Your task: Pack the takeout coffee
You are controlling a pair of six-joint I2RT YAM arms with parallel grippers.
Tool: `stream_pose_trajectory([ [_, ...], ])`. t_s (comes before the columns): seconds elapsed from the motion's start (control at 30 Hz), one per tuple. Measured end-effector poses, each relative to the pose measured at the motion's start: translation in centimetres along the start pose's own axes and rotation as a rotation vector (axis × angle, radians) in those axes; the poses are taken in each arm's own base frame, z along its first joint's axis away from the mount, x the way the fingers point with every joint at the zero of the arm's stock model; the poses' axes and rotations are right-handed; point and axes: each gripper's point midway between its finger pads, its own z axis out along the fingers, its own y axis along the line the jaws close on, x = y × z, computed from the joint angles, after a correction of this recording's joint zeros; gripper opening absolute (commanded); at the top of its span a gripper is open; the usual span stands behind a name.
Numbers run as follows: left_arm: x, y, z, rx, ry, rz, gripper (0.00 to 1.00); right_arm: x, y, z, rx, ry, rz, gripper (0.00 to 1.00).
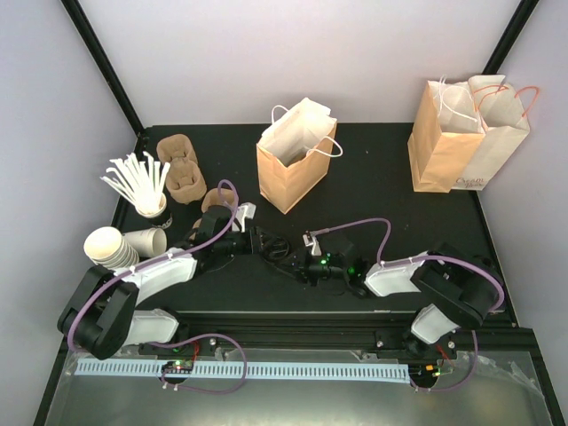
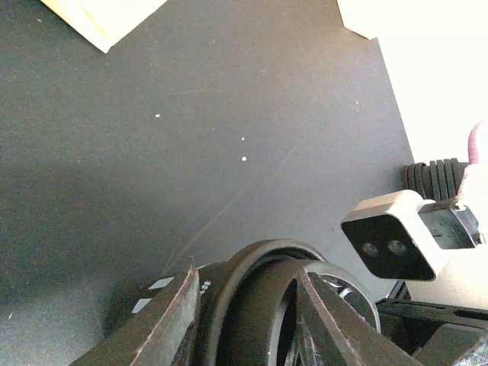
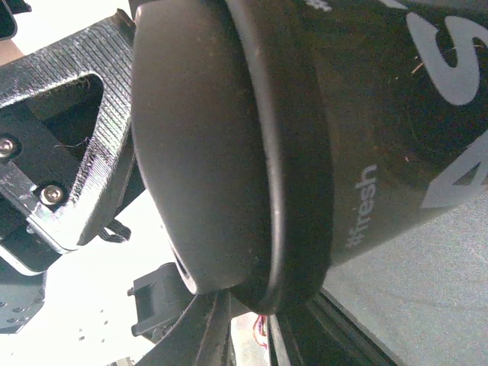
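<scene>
Low over the black counter (image 1: 373, 191), front centre, the takeout coffee (image 3: 305, 152) lies sideways. The left hand (image 1: 260, 240) clamps its lid, and the right hand (image 1: 291, 255), nearly closed, sits just beside the lid's rim.

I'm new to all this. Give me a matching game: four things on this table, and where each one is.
1 lidded black paper coffee cup
2 brown pulp cup carriers
3 open brown paper bag with white handles
4 stacked lidless white paper cups

A far left corner
B left edge, lying down
C centre, near side
D centre, far side

Pairs: 1C, 2A, 3D, 4B
</scene>
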Motion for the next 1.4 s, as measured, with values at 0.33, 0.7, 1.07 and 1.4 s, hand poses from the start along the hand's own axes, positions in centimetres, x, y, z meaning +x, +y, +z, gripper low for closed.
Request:
stream_pose_trajectory([
  [0.33,-0.1,-0.1,0.2,0.000,-0.006,0.006,0.35,-0.1,0.0,0.1,0.021,0.000,-0.015,0.15],
  [0.7,-0.5,-0.5,0.5,-0.011,0.003,0.008,0.35,-0.8,0.1,-0.8,0.092,-0.020,-0.063,0.21],
  [1.07,-0.7,-0.9,0.6,-0.044,0.035,-0.004,0.35,-1.6,0.4,-2.0,0.243,-0.028,-0.148,0.36],
  [1.4,-0.5,-1.0,0.5,-0.056,0.054,-0.007,0.35,-2.4,1.6,-3.4,0.307,-0.058,-0.221,0.57],
])
